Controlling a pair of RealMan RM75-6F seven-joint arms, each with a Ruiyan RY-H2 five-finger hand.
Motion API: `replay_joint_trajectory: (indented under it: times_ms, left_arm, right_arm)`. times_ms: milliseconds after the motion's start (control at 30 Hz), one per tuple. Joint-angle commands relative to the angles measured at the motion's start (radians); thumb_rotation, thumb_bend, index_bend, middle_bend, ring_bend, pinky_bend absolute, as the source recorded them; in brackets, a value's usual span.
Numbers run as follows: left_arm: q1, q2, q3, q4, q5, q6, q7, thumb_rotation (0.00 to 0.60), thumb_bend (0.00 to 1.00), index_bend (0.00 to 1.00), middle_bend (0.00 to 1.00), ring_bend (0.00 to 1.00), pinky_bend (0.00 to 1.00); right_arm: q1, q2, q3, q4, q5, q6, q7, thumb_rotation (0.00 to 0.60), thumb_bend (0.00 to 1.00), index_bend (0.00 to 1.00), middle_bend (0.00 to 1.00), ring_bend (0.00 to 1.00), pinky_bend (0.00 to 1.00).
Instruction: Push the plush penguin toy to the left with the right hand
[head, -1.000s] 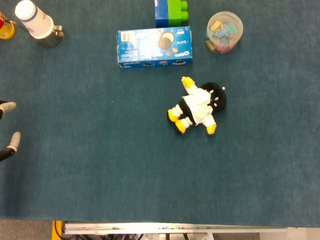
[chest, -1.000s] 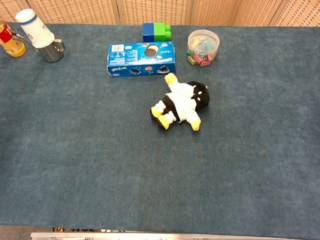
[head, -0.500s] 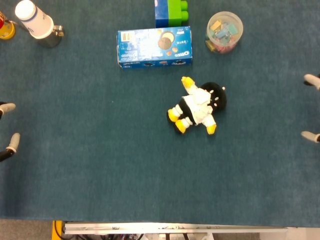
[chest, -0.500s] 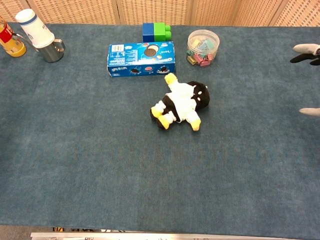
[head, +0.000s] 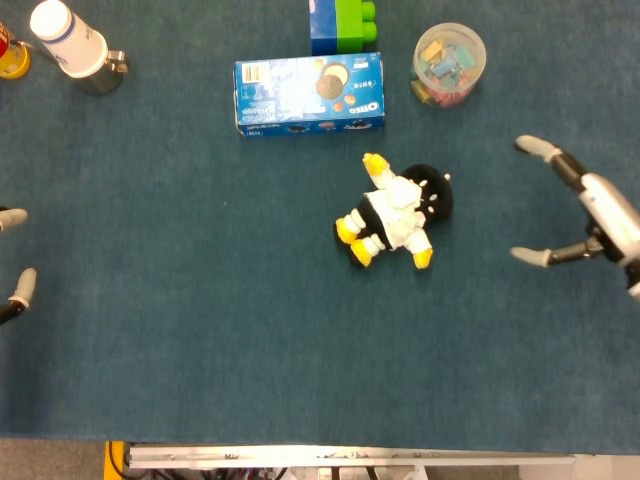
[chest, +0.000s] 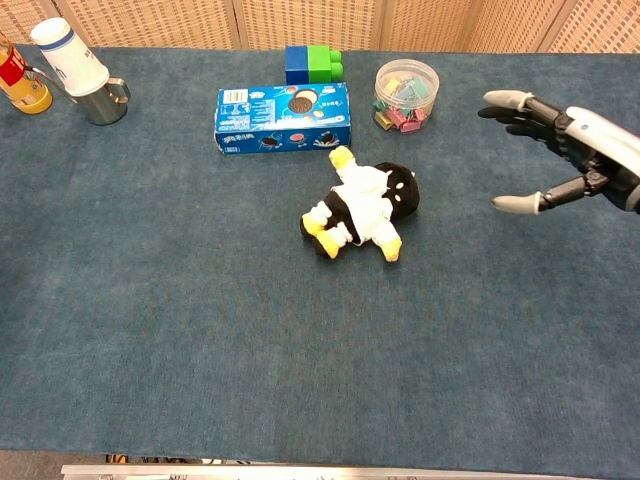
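Observation:
The plush penguin (head: 395, 212) (chest: 358, 205), black and white with yellow feet and hands, lies on its back near the middle of the blue table. My right hand (head: 585, 215) (chest: 570, 145) hovers to the penguin's right with fingers spread wide and nothing in it, a clear gap away from the toy. At the left edge of the head view only the fingertips (head: 22, 285) of my left hand (head: 12, 260) show, spread apart and holding nothing.
A blue Oreo box (head: 310, 94) lies just behind the penguin. Blue and green blocks (head: 340, 24) and a clear tub of clips (head: 448, 64) stand further back. A metal cup with a white bottle (head: 75, 48) and a yellow jar (head: 12, 55) sit at the back left.
My right hand has come in from the right edge toward the penguin, now far more visible. The penguin and my left hand have stayed put.

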Motion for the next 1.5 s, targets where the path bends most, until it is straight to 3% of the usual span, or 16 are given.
replay_joint_trajectory:
  times_ms: [33, 133, 233, 1100, 1500]
  left_arm:
    - [0.000, 0.001, 0.000, 0.000, -0.001, -0.002, 0.000, 0.600, 0.34, 0.26, 0.27, 0.22, 0.14]
    - [-0.001, 0.002, 0.000, 0.002, -0.001, -0.004, -0.002, 0.600, 0.34, 0.26, 0.27, 0.22, 0.14]
    - [-0.001, 0.004, 0.000, 0.004, -0.003, -0.006, -0.007, 0.600, 0.34, 0.26, 0.27, 0.22, 0.14]
    - [0.007, 0.015, 0.001, 0.031, -0.027, -0.018, -0.038, 0.600, 0.34, 0.26, 0.27, 0.22, 0.14]
    - [0.013, 0.018, 0.002, 0.039, -0.035, -0.019, -0.051, 0.600, 0.34, 0.26, 0.27, 0.22, 0.14]
  right_arm:
    - [0.049, -0.068, 0.007, 0.062, -0.005, -0.035, 0.096, 0.423, 0.00, 0.06, 0.08, 0.00, 0.00]
    - [0.080, -0.107, 0.004, 0.114, -0.012, -0.058, 0.171, 0.363, 0.00, 0.05, 0.08, 0.00, 0.00]
    - [0.107, -0.147, 0.006, 0.170, -0.020, -0.064, 0.240, 0.345, 0.00, 0.05, 0.07, 0.00, 0.00]
    - [0.284, -0.449, -0.015, 0.552, -0.005, -0.184, 0.491, 0.313, 0.00, 0.04, 0.08, 0.00, 0.00]
    - [0.316, -0.504, -0.048, 0.609, -0.026, -0.175, 0.511, 0.313, 0.00, 0.02, 0.07, 0.00, 0.00]
